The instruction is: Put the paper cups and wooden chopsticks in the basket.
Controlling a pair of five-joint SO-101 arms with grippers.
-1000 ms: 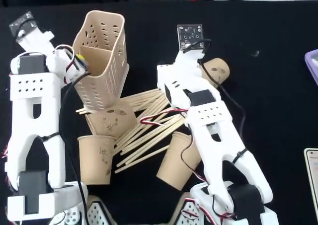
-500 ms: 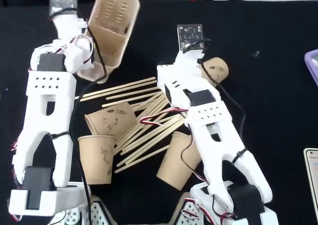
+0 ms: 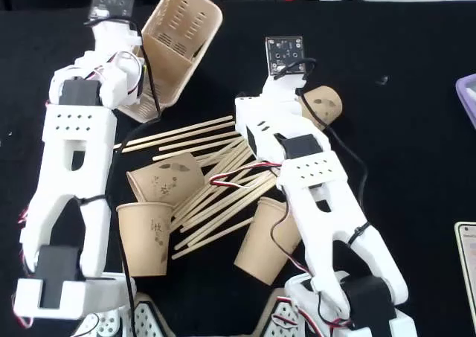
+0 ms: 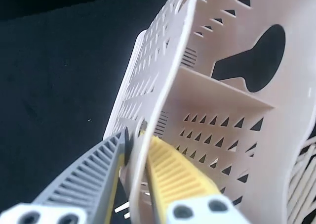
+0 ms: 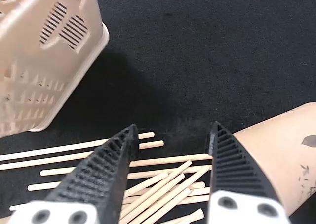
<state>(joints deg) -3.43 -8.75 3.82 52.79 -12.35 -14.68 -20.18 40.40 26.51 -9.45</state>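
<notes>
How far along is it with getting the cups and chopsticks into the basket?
Done: nothing shows inside the basket. In hand: the left gripper is shut on the basket's rim, holding it tilted; the right gripper is open above the chopsticks. Left: all four paper cups and the chopsticks lie on the table.

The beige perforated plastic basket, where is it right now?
In the high view the basket is tilted at the far left of the black table, its rim pinched by the left gripper, beyond the scattered wooden chopsticks.
</notes>
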